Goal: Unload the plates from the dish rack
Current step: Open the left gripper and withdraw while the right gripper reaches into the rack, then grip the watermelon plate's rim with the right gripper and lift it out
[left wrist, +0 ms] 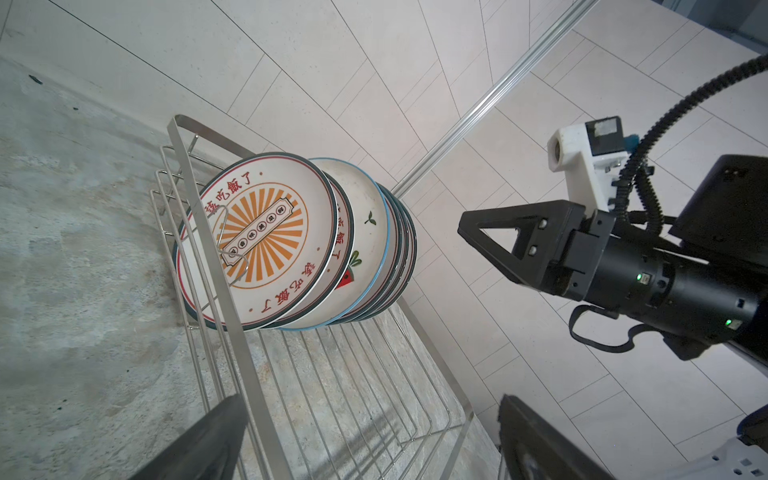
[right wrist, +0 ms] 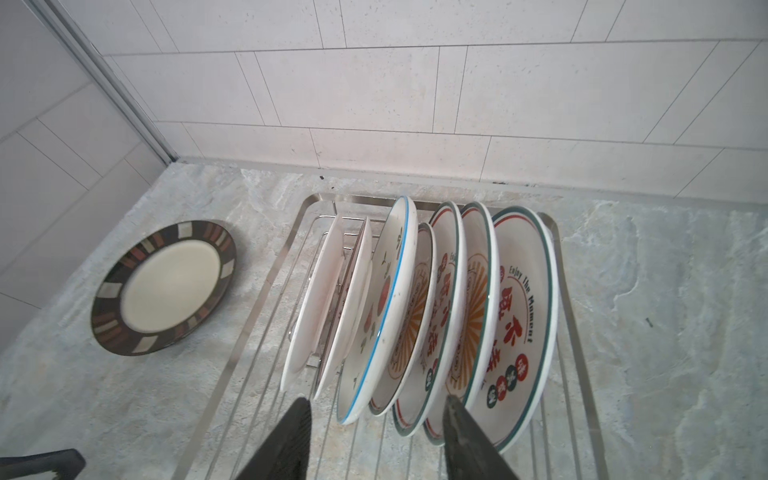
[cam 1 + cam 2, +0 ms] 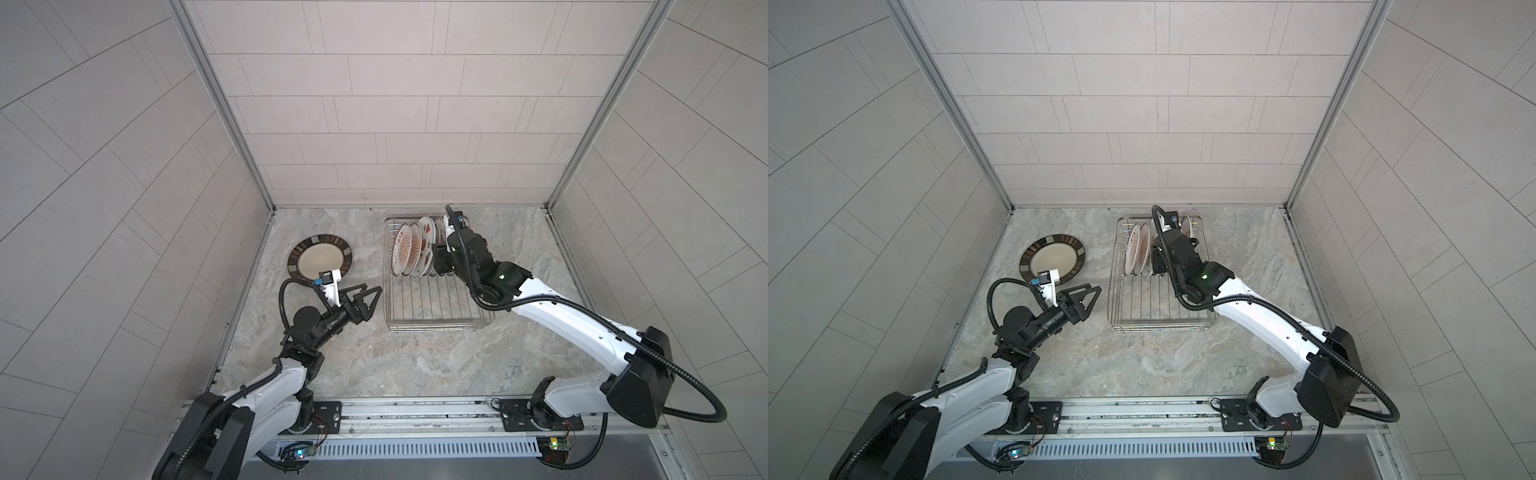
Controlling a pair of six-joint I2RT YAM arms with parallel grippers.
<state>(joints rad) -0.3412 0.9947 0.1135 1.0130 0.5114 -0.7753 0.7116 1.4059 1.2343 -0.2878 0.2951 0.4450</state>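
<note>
Left tool [image 3: 368, 296] hangs over the counter [image 3: 415, 365], jaws wide apart and empty. Beyond it to the right, the dish rack [image 3: 436, 326] holds the plates [image 2: 515, 316] on edge, leaning. The right tool [image 2: 376, 401] hovers above several of their rims, jaws partly apart; it grips none of them.

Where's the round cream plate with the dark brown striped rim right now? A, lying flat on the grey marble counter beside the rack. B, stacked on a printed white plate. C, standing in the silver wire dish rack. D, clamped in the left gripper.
A: the cream striped-rim plate lies flat on the marble counter, apart from the wire dish rack where the printed white plates stand.
</note>
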